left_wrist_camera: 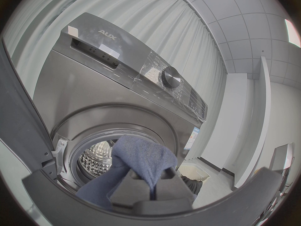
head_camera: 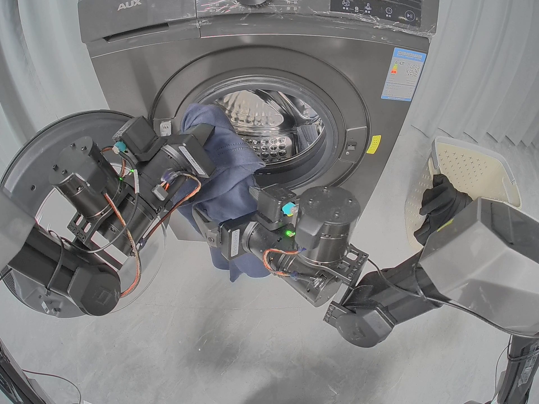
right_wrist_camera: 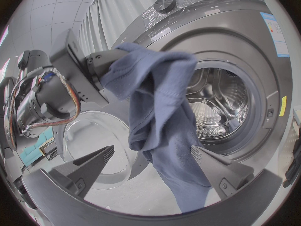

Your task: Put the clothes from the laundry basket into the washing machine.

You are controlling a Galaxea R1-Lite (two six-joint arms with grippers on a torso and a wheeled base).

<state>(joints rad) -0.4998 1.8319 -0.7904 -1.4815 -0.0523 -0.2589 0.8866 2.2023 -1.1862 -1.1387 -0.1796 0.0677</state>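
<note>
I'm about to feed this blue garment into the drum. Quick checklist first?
1. Access: washer door swung open, off the drum opening: ok.
2. Grip: left gripper shut on the blue garment: ok.
3. Position: garment's top at the opening: ok.
4. Tail inside: not ok, it hangs outside, below the opening.
5. Helper: right gripper open by the tail: ok; tail between its fingers: cannot tell.
</note>
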